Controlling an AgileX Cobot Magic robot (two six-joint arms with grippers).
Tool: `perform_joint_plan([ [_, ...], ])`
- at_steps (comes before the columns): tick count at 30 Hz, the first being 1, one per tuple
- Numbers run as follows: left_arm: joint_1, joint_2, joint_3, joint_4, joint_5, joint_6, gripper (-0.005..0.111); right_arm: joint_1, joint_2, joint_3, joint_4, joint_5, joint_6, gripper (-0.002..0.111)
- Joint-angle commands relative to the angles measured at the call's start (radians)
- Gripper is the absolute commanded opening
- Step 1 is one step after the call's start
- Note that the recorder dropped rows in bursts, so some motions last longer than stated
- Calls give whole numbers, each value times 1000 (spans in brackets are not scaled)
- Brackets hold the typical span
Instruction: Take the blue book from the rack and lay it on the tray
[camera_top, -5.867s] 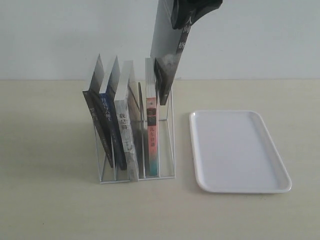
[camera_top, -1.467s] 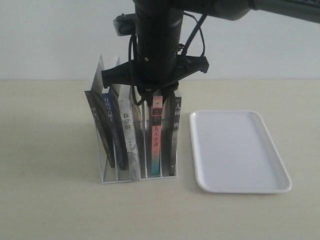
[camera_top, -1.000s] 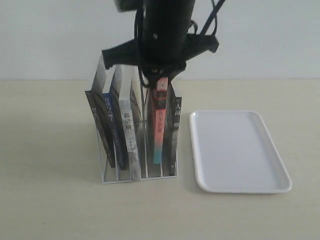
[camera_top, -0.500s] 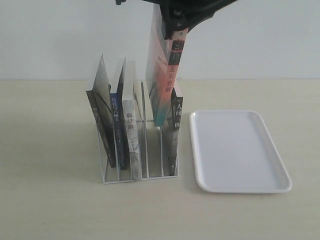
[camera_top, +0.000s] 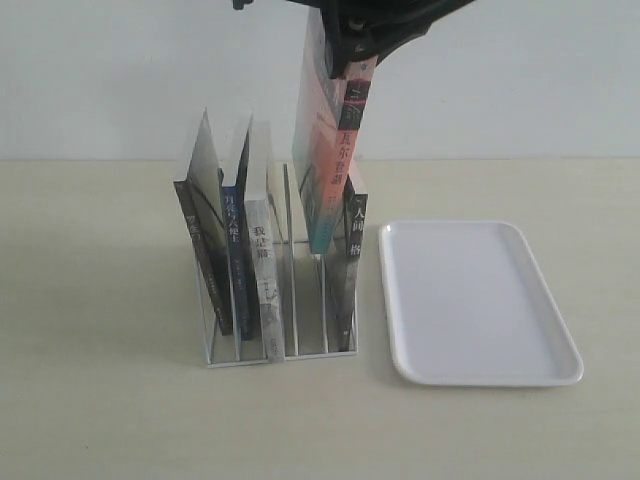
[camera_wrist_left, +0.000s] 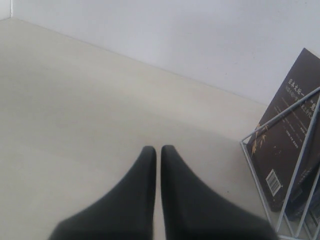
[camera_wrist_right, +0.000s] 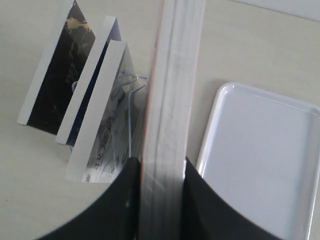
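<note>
Although the right fingers (camera_wrist_right: 119, 200) are clamped on the red-and-teal book (camera_top: 335, 150), held upright above the rack (camera_top: 300, 352), the blue book (camera_top: 236, 240) stands upright in a slot to their left, away from the tray (camera_top: 470, 300), toward the empty, pressed-together left fingers (camera_wrist_left: 142, 170).
</note>
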Motion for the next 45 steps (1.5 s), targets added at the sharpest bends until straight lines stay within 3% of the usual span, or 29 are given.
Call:
perform_joint_plan([
  [1,2,-3,3,0,-12,4,4,-5,-15,-7,-42,-19,1,0],
  [32,2,-3,3,0,-12,4,4,-5,254,-5,-45,-49,23,1],
  [34,2,-3,3,0,-12,4,4,-5,254,-5,-43,-49,23,8],
  [40,2,-3,3,0,-12,4,4,-5,252,-5,-38,-29,23,47],
  [45,2,-3,3,0,-12,4,4,-5,213,-58,-40,-19,23,43],
])
